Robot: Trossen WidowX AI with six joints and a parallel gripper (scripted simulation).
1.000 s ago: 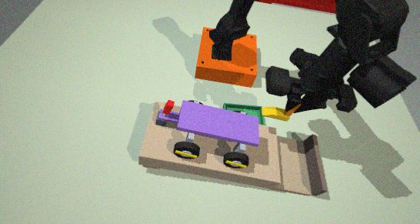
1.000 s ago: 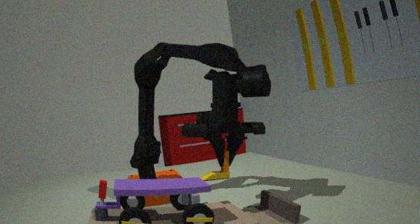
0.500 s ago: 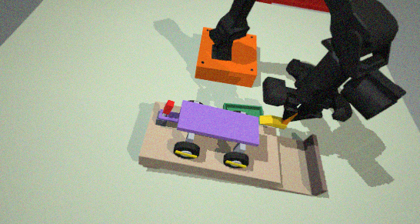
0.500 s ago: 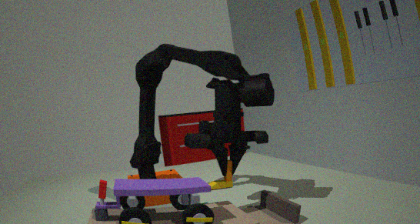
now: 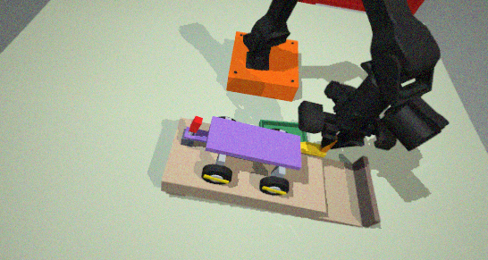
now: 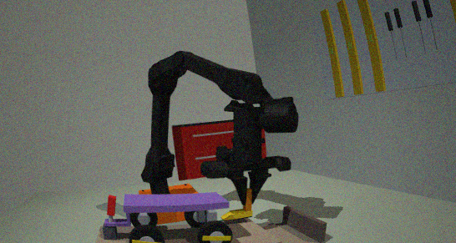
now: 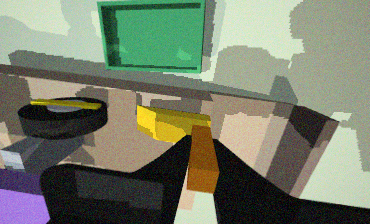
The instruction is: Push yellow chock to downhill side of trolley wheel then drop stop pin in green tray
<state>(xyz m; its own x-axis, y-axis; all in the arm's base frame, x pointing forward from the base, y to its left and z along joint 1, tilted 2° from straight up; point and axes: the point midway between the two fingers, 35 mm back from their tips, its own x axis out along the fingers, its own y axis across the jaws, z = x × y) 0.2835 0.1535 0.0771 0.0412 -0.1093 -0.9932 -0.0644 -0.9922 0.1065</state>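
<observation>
The purple trolley (image 5: 255,141) (image 6: 175,202) (image 7: 16,205) stands on the wooden ramp (image 5: 304,198) (image 7: 236,130). The red-headed stop pin (image 5: 196,125) (image 6: 111,205) is upright at its uphill end. My gripper (image 5: 332,144) (image 6: 247,202) (image 7: 200,142) is shut on the orange handle of the yellow chock (image 5: 314,149) (image 6: 237,215) (image 7: 171,124). The chock is upright, low over the ramp's far side, with its nose toward the far downhill wheel (image 7: 63,120). A gap separates them in the wrist view. Whether its base touches the ramp I cannot tell.
The green tray (image 7: 156,70) lies beyond the ramp's far edge, partly hidden by the trolley in the top view. A dark end stop (image 5: 367,192) (image 6: 306,224) (image 7: 306,150) crosses the ramp's low end. The orange block (image 5: 281,65) under the arm's base stands behind.
</observation>
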